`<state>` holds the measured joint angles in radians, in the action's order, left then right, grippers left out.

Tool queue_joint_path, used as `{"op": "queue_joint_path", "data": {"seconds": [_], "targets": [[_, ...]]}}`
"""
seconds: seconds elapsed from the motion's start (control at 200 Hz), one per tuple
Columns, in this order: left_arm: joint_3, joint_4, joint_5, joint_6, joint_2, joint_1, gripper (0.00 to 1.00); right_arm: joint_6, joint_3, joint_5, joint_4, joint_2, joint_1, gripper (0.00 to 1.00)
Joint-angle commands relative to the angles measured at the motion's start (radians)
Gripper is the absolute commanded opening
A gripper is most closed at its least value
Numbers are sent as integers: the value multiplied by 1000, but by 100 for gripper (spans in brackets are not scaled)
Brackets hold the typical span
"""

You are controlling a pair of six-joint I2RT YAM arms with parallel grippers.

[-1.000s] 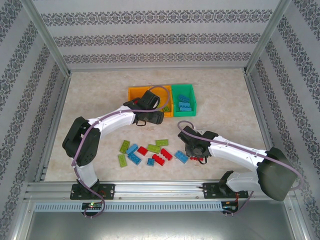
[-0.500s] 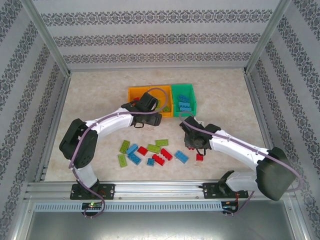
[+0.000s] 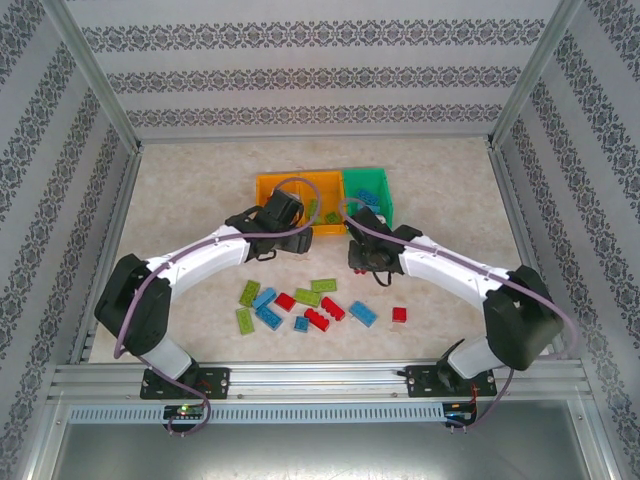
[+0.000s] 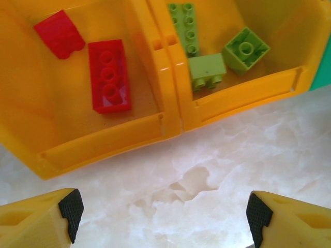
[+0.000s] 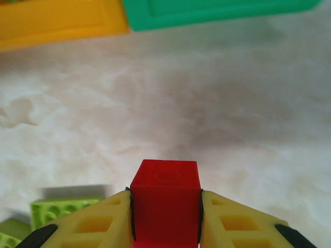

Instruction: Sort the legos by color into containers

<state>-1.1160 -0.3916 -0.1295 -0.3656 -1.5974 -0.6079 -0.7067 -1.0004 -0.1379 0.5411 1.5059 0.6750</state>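
1. Watching the right wrist feed, I see the right gripper (image 5: 165, 209) clamped on a small red studded plastic brick (image 5: 164, 181). Its yellow fingers (image 5: 98, 222) press both sides, and the brick pokes forward between them.
2. Beyond that held brick is the pale marbled tabletop (image 5: 217, 103). The near wall of the green rectangular plastic bin (image 5: 207, 13) runs along the top edge, well apart from the brick.
3. From the top camera, that right gripper sits near the front left corner of the green bin, which holds blue studded bricks (image 3: 368, 205).
4. On the left wrist feed, the left gripper (image 4: 165, 212) has its black-tipped fingers spread wide, with only bare table between them.
5. It points at the two orange bins, just short of their near walls.
6. The left orange plastic bin (image 4: 98, 144) holds two red bricks (image 4: 108, 75). The right orange plastic bin (image 4: 243, 90), pressed against it, holds three lime green bricks (image 4: 207, 70).
7. The loose bricks (image 3: 300, 305), red, lime and blue, lie scattered on the table nearer the arm bases.
8. One lone red brick (image 3: 399, 314) lies apart, to the right of that scatter.
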Motion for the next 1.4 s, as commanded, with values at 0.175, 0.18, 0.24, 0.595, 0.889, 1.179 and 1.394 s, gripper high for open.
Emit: {"op": "queue_joint_path", "data": {"seconds": [0.175,0.18,0.24,0.595,0.889,1.179,1.394], "targets": [[110,-10,-55,-91,90,141,90,35,-258,113,-87,216,79,32],[112,-10,-55,-92,91,143,90,35,-262,114,-88,221,79,32],[137,-15,-46,-99,115,180,90,36,-313,133,-94,267,91,32],[242,-38,-15,-101,197,285,90,45,-590,193,-101,456,103,31],[265,-46,-15,-97,221,292,91,77,-495,142,-10,429,110,53],[284,-38,-6,-102,214,298,91,100,-345,152,13,376,145,81],[288,-38,-2,-98,220,299,91,3,-349,172,6,404,177,82]]}}
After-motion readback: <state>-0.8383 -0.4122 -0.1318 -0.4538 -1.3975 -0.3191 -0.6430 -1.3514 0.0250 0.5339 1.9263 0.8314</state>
